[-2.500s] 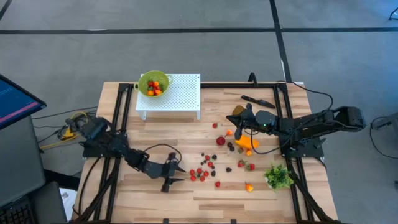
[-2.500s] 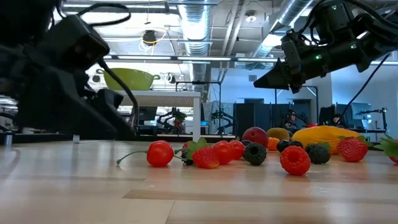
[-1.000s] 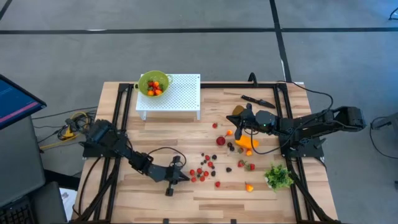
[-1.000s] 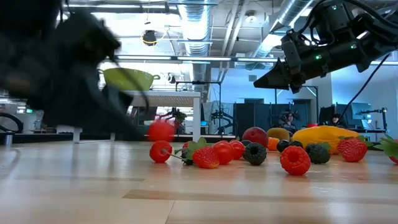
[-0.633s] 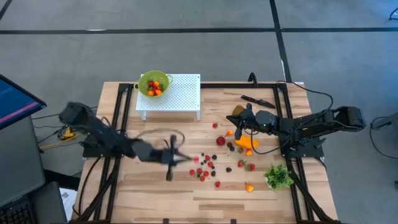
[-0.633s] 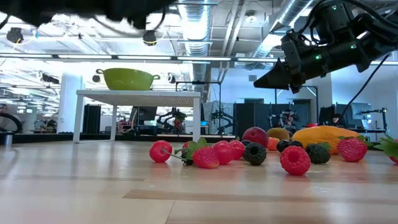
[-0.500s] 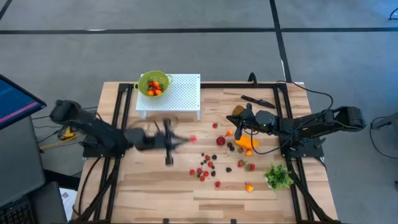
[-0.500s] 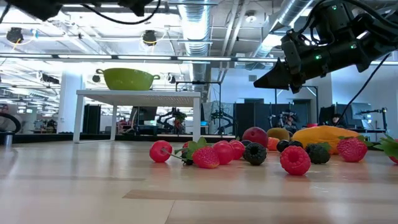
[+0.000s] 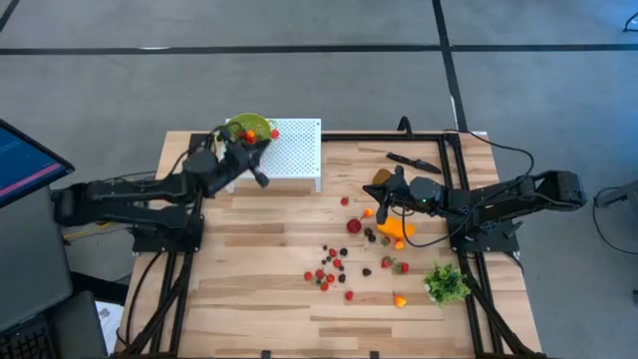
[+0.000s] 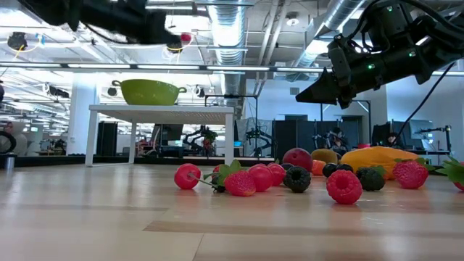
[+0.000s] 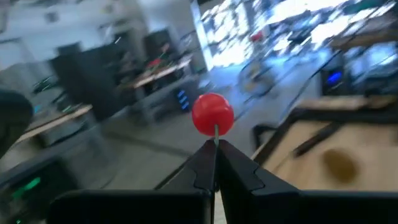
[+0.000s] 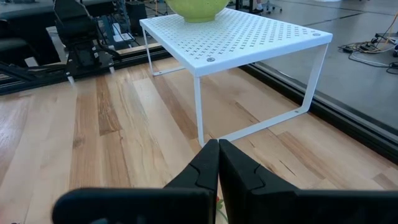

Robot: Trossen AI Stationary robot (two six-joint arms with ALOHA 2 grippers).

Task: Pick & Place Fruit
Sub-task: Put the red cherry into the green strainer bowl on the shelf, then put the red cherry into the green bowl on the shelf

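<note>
While berries [image 9: 327, 271] strew table [image 9: 249, 289], left gripper [image 9: 261, 135] above bowl [image 9: 249, 128], pinching cherry [image 11: 212, 114]

No legible text, label, brand, number or sign on anything in view.

a wooden table [image 9: 249, 289] of light planks is seen from above, framed along its sides by black rails [image 9: 181, 199]. a white perforated stand [image 9: 294, 150] is set on the far left part of the tabletop, and a green colander [image 10: 148, 90] is placed on its left end. in the right wrist view the stand [image 12: 249, 40] is shown on thin white legs, with the colander [image 12: 196, 7] cut off at the edge. a black knife [image 9: 411, 161] is laid near the far right corner, and a green leafy bunch [image 9: 446, 283] is placed near the right rail. a blue-lit monitor [image 9: 25, 165] is seen beside the table, on a grey floor [image 9: 299, 70] crossed by dark lines.
</note>
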